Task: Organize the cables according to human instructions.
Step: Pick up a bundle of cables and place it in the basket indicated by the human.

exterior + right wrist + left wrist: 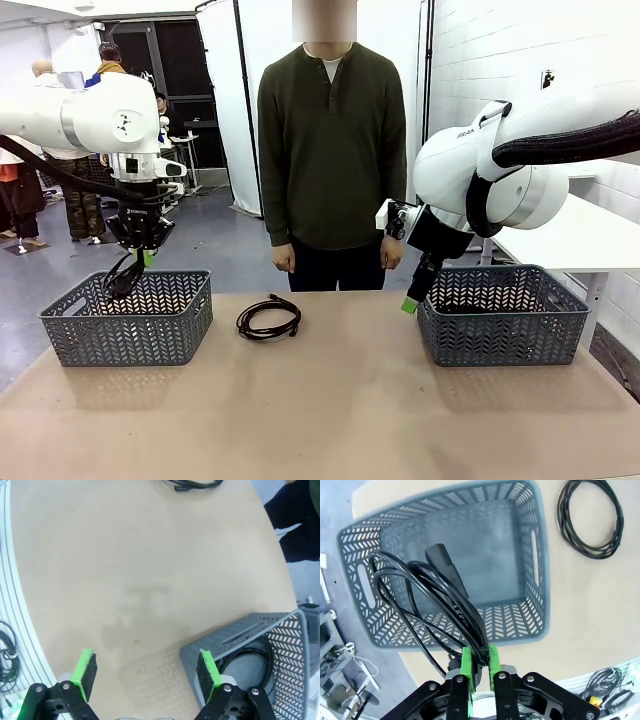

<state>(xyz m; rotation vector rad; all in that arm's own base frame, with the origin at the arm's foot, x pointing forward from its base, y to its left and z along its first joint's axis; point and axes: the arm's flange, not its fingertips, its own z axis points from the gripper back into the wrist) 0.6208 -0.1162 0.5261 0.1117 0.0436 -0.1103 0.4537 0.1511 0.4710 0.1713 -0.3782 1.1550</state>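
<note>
My left gripper (pixel 145 256) (pixel 477 661) hangs above the left grey basket (pixel 128 318) (pixel 540 565), shut on a coiled black cable (pixel 435 597) (pixel 122 278) whose chunky plug dangles over the basket's inside. Another coiled cable (pixel 268 319) (pixel 590 520) lies flat on the table between the baskets; its edge shows at the top of the right wrist view (pixel 192 484). My right gripper (pixel 412 300) (pixel 147 672) is open, hovering at the near left corner of the right basket (pixel 503 316) (pixel 235 642), which holds a black cable (pixel 255 655). The human (pixel 330 140) stands behind the table, arms down.
The tan tabletop (pixel 330 400) spreads out in front of both baskets. A white table (pixel 590 235) stands at the far right. People stand in the background at the left (pixel 60 160).
</note>
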